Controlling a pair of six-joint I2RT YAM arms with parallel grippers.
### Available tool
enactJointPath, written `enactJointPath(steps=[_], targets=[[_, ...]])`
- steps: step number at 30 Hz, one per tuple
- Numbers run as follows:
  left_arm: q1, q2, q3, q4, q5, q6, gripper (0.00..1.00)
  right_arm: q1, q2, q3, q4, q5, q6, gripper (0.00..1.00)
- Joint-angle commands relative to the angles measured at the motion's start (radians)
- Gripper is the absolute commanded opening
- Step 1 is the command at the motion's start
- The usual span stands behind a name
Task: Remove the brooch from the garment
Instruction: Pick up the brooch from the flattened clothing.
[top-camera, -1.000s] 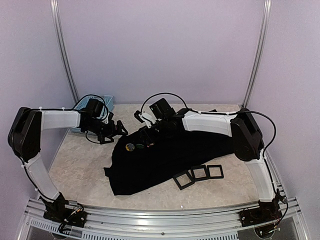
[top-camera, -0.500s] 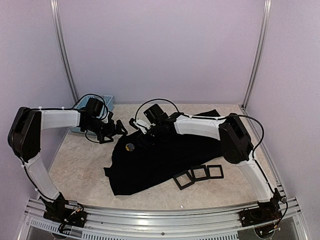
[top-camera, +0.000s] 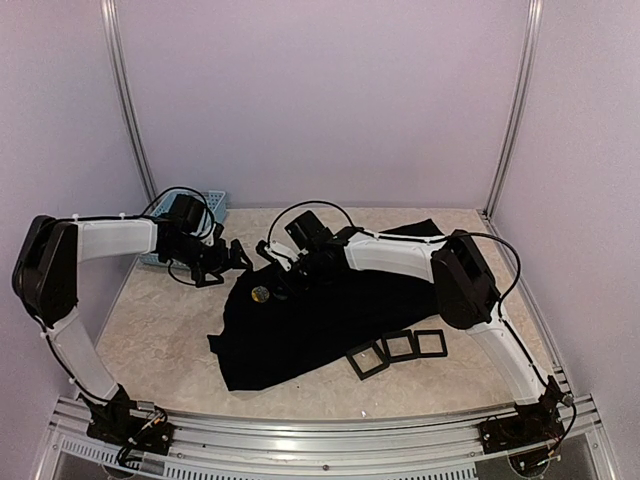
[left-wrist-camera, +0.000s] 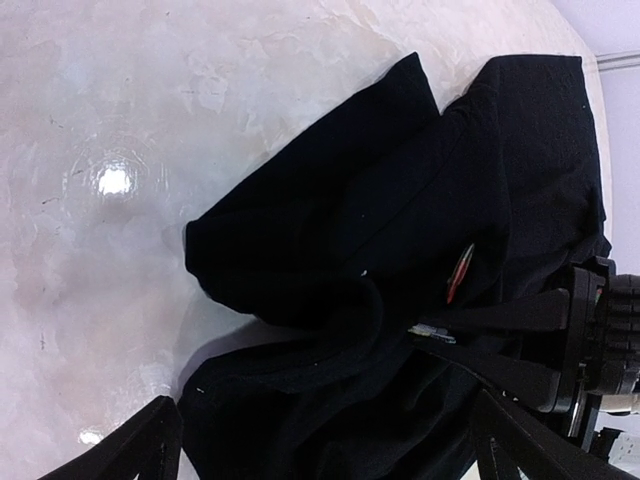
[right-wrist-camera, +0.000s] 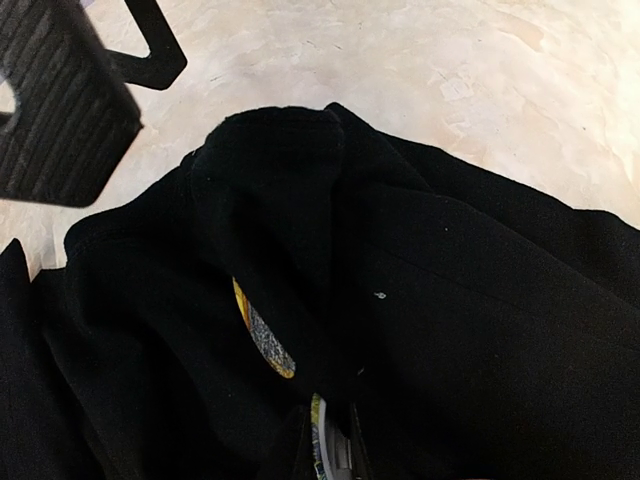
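Both units alike: left arm (top-camera: 115, 238) and right arm (top-camera: 395, 250) carry white shells on the long links behind the jaws, with black housings at every joint (the elbow blocks are the bulkiest). The bases (top-camera: 125, 425), farthest from the jaws, are black with loose wiring. A thin black cable (top-camera: 312, 204) arcs up just behind the right jaws; a similar loop sits behind the left jaws. Small white ties dot the shells. The left fingers (left-wrist-camera: 140, 445) are matt black, angular, tapering to the tips.

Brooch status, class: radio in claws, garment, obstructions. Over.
Left claw open, over garment edge. Right claw shut on brooch edge, deep in folds. Second brooch half under a fold.
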Motion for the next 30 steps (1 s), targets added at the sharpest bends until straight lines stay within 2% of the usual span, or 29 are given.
enactJointPath(steps=[1, 3, 9, 12, 18, 22, 30], targets=[[0.006, -0.036, 0.015, -0.03, -0.01, 0.006, 0.99, -0.015, 0.037, 0.026, -0.005, -0.043, 0.017, 0.06], [0.005, -0.045, 0.014, -0.034, 0.0, 0.015, 0.99, -0.026, 0.033, 0.024, 0.007, -0.09, 0.049, 0.0], [0.004, -0.101, -0.032, -0.008, 0.041, 0.062, 0.99, -0.088, -0.004, -0.025, 0.101, -0.309, 0.23, 0.0], [0.002, -0.144, -0.07, 0.023, 0.075, 0.08, 0.99, -0.121, -0.04, -0.102, 0.202, -0.429, 0.329, 0.0], [-0.019, -0.203, -0.098, 0.075, 0.13, 0.101, 0.99, -0.137, -0.08, -0.181, 0.26, -0.608, 0.42, 0.0], [-0.053, -0.203, -0.09, 0.082, 0.122, 0.137, 0.99, -0.139, -0.108, -0.272, 0.407, -0.732, 0.548, 0.0], [-0.052, -0.157, -0.113, 0.15, 0.125, 0.108, 0.99, -0.139, -0.142, -0.371, 0.676, -0.874, 0.768, 0.0]])
